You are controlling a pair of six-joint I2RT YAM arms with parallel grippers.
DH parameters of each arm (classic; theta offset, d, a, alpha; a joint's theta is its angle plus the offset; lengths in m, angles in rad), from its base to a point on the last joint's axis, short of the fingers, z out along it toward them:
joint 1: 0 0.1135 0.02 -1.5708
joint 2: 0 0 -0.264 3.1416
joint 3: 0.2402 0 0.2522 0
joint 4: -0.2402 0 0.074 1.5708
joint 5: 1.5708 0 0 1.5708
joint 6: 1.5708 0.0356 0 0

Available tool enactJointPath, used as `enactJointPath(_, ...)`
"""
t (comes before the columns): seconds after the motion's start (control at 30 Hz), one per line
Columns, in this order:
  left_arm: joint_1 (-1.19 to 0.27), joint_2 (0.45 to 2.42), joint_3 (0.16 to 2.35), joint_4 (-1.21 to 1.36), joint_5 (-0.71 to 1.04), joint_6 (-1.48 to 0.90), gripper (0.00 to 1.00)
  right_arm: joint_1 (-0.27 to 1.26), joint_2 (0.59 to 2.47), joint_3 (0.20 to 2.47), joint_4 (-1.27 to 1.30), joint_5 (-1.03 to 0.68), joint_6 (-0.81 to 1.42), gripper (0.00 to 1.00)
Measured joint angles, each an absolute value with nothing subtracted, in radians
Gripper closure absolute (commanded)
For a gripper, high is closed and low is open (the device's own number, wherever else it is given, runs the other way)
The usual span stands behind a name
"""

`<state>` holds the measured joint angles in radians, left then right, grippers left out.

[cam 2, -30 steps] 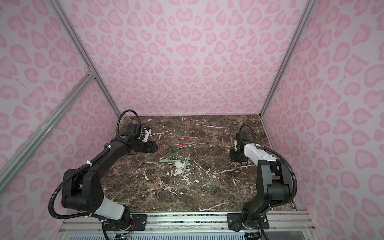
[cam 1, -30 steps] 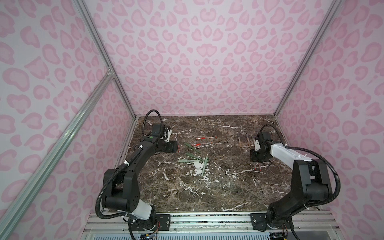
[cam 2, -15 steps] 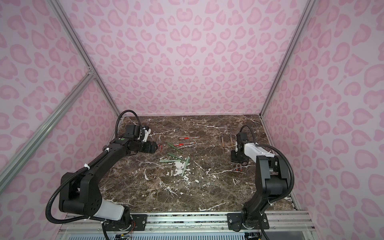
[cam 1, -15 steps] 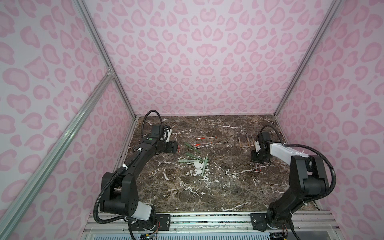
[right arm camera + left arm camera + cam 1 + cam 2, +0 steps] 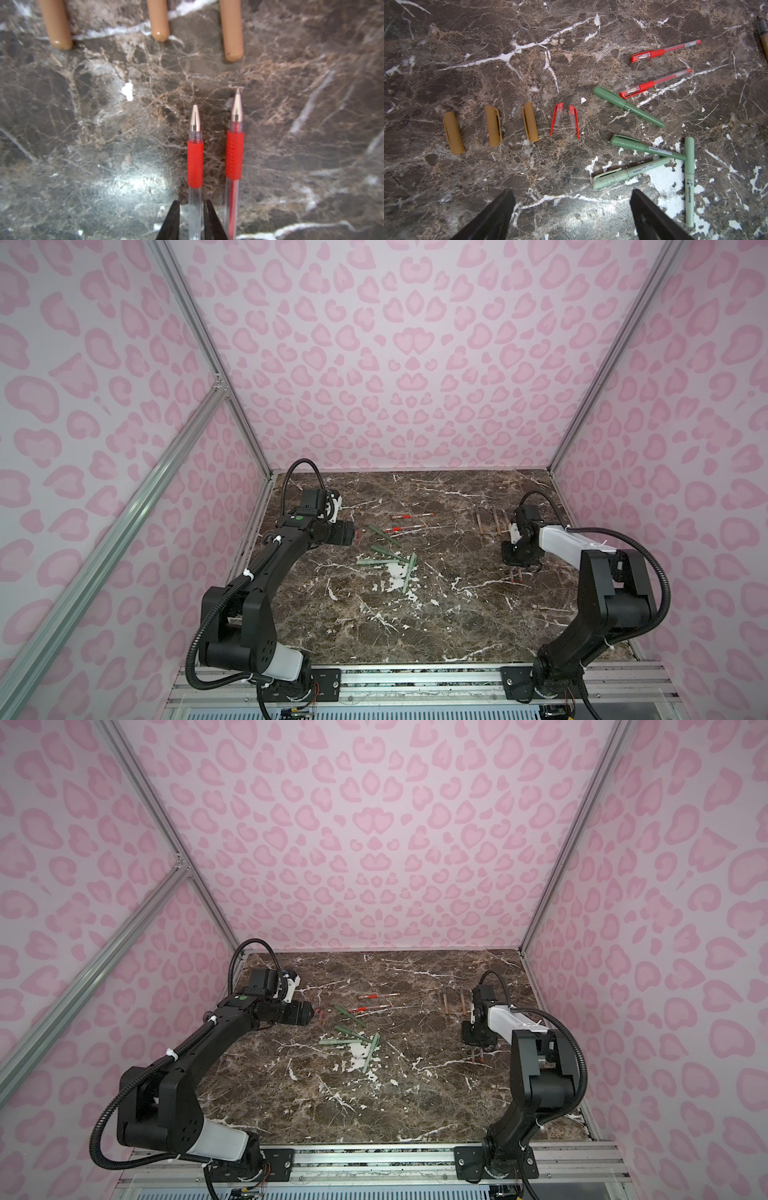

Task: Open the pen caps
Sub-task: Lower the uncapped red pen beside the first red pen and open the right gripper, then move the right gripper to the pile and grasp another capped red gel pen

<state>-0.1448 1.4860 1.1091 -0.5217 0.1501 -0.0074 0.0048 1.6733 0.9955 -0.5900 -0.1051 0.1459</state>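
Observation:
Three tan pen caps (image 5: 493, 126) and two red pen caps (image 5: 556, 117) lie off their pens in a row in the left wrist view. Two red pens (image 5: 664, 51) and several green pens (image 5: 645, 147) lie capped beside them. My left gripper (image 5: 571, 195) hovers open and empty near the green pens. My right gripper (image 5: 191, 203) points down at the right of the table (image 5: 457, 614). Its jaws straddle the clear barrel of an uncapped red pen (image 5: 195, 162) with a thin gap on each side. A second uncapped red pen (image 5: 234, 155) lies next to it.
Three uncapped tan pen bodies (image 5: 159, 20) lie in a row just beyond the red pens, toward the back right (image 5: 492, 522). Pink patterned walls close in the table on three sides. A metal rail (image 5: 415, 676) runs along the front edge.
My right gripper's jaws have parted slightly from the red pen's barrel, and that arm's elbow has shifted. The left arm's elbow has shifted a little too, but its gripper has barely moved, open.

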Motion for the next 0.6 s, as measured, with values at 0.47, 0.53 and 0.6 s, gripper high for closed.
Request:
enactJointPath(0.47,-0.110,1.446,1.086,-0.515,0.158,-0.008,0.09,0.159,1.595,1.165,-0.653,-0.160,0.108,0.43)
enactJointPath(0.53,-0.100,1.434,1.072,-0.513,0.161,-0.008,0.08,0.212,1.640,1.216,-0.654,-0.169,0.082,0.43)
enactJointPath(0.6,-0.090,1.417,1.057,-0.506,0.168,-0.007,0.07,0.271,1.690,1.271,-0.650,-0.174,0.053,0.43)
